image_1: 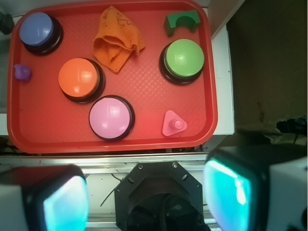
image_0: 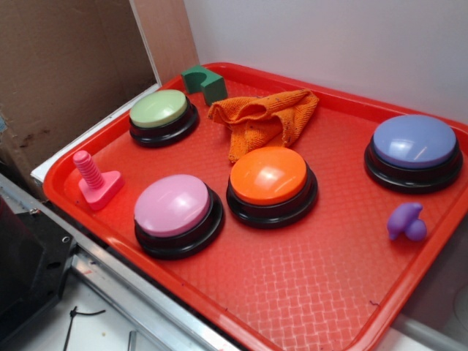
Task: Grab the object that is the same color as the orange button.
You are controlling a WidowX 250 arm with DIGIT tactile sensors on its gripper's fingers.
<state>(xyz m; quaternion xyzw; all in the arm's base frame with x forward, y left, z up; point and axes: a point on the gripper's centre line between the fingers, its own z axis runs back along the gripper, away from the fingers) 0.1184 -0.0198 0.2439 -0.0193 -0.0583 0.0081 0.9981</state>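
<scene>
Wrist view: the hand (image_1: pixel 144 197) is seen with its two fingers (image_1: pixel 55 202) spread wide apart and nothing held between them, high above the near edge of the red tray (image_1: pixel 202 125). The rag (image_1: pixel 115 41) is seen crumpled at the tray's far side, well ahead of the hand. The orange button (image_1: pixel 79 78) is found nearer, just beside the rag, between the pink button (image_1: pixel 111 117) and purple button (image_1: pixel 39 30).

No readable text, labels or numbers appear on anything here.
</scene>
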